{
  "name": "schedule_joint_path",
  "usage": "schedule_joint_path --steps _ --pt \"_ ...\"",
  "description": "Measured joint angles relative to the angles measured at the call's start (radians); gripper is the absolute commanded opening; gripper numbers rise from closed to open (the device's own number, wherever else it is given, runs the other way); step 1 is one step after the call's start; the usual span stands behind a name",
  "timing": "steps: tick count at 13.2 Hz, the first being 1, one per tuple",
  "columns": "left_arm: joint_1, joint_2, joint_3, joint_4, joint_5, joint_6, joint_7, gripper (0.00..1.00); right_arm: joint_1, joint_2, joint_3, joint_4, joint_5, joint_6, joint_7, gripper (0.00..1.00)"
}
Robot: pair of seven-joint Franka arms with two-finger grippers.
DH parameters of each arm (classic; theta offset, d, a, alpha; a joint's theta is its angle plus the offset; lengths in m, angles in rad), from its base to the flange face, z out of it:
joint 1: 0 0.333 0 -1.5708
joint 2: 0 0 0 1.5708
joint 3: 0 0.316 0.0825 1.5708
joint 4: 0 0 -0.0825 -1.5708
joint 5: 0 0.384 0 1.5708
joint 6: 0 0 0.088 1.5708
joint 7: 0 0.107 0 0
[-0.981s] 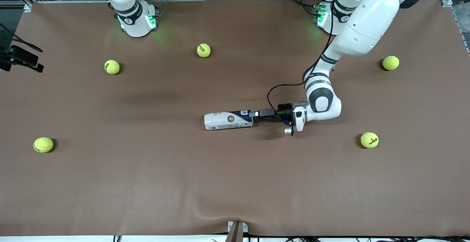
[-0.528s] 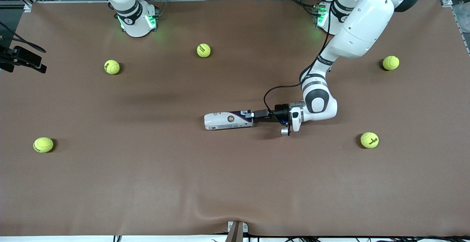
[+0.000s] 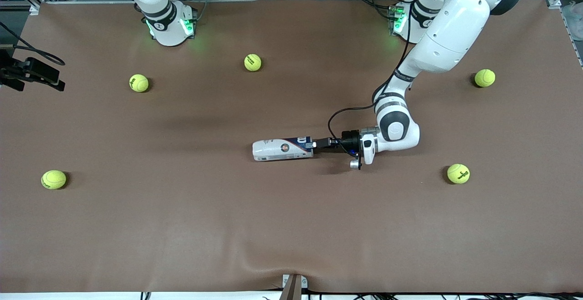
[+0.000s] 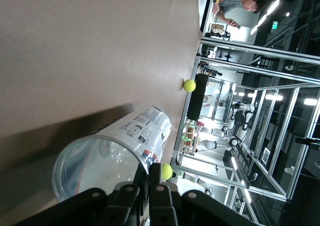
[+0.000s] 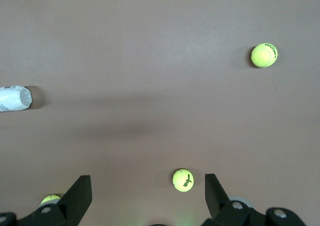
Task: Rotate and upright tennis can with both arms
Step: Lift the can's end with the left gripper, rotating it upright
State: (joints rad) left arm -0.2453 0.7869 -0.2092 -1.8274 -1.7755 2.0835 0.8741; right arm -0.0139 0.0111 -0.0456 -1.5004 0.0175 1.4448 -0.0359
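Item: tennis can [image 3: 283, 150], a slim clear and white plastic cylinder with a navy-red label, lying on its side on the brown worktop [image 3: 291, 227] just below the centre of the front frame, long axis running across the frame; it appears empty, the wall see-through in the left wrist view [image 4: 112, 158]. Handling, by judgement: light, thin-walled and smooth, so likely to roll, to slip under a weak pinch and to dent under a hard one; the silver-rimmed open end looks the stiffest hold, with the closed white end best left free as the foot for standing. Left gripper [image 3: 319, 144]: low over the worktop at the can's labelled end toward the left arm's side, fingers [image 4: 156, 196] drawn fully together and pinching the can's rim wall there. Right gripper [image 5: 147, 198]: hanging high above the worktop, near the upper left edge of the front frame, fingers spread wide and holding nothing; that arm waits. Also present: tennis balls [image 3: 139, 83] scattered well apart from the can, none touching it.
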Motion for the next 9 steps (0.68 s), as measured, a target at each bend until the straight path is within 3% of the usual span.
schedule_joint_path --steps 4,9 --pt "-0.004 -0.023 -0.005 0.069 0.046 0.001 -0.116 0.00 -0.001 0.000 -0.004 0.000 -0.001 0.000 0.000 1.00" --pt "-0.011 -0.145 -0.003 0.157 0.350 0.024 -0.525 0.00 -0.001 0.000 -0.007 0.000 -0.001 0.000 0.000 1.00"
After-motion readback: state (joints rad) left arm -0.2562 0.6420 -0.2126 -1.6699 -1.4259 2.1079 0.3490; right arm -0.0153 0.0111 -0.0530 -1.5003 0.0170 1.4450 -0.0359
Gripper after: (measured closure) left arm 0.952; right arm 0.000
